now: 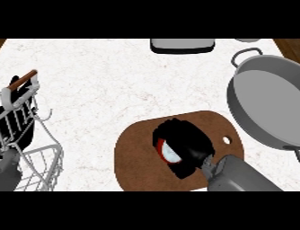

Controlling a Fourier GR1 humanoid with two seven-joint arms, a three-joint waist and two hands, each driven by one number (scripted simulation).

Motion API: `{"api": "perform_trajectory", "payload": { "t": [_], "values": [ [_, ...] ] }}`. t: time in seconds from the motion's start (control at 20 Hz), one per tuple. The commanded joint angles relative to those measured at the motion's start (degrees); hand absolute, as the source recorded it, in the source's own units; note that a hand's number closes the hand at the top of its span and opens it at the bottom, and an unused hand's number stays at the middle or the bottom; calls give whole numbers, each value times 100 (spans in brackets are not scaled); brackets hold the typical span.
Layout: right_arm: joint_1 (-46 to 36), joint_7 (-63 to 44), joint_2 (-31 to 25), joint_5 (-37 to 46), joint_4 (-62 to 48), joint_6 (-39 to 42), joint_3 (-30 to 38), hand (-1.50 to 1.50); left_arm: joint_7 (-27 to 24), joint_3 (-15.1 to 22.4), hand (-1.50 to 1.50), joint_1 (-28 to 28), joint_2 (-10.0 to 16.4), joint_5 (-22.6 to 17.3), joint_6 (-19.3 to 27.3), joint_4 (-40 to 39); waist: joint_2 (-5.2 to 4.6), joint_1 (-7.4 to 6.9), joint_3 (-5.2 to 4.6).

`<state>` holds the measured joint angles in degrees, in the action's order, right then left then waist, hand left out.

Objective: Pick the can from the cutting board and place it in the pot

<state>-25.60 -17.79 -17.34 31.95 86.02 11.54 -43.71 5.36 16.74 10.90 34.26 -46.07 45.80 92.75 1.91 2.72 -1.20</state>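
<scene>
Here, the robot's right hand (187,143) sits clenched over the can (169,152) on the brown cutting board (134,158), fingers curled round it from above and from the right. The can remains on the board, near its middle, well apart from the grey pot (237,105) standing at the right of the white counter (113,81).

Only a narrow strip of the can shows at the hand's left edge: a red rim and a white patch. That strip runs roughly from the far side of the board toward the near side, leaning slightly to the right as it comes nearer. Whether the can stands upright or lies on its side cannot be told, since the black fingers cover the rest.

The board's lower edge is cut off, and its small hanging hole (227,140) shows just right of the hand. The pot runs off the right edge, one handle at its far end and another at its near end.

At the left, the left hand (10,129) rests released, fingers up, partly screened by a white wire basket (44,158). A dark grey object (183,45) at the counter's far edge is too cropped to identify.
</scene>
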Motion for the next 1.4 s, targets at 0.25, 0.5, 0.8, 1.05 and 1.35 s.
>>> {"api": "perform_trajectory", "payload": {
  "t": [0.25, 0.5, 0.8, 1.05, 1.35],
  "values": [
    [1206, -1054, -135, 470, 1699, -737, -95, 150, -335, 308, 0, -126, 785, 526, -745, 158, -49, 248, 116],
    [1294, -1326, -173, 700, 2724, -1565, 759, 150, -401, 198, 0, -242, 818, 529, -585, 315, -38, 390, 129],
    [1536, -1784, -374, 1137, 3788, -2009, 1447, 150, -235, 130, 0, -295, 995, 469, -584, 623, -49, 351, 137],
    [1711, -2039, -668, 1235, 4150, -1971, 2051, 150, -386, 365, 0, -435, 906, 532, -637, 631, -128, 210, 125],
    [1896, -1980, -697, 463, 4295, -2077, 2845, 150, -475, 418, 0, -320, 1013, 345, -621, 684, -204, 96, 138]
  ]
}}
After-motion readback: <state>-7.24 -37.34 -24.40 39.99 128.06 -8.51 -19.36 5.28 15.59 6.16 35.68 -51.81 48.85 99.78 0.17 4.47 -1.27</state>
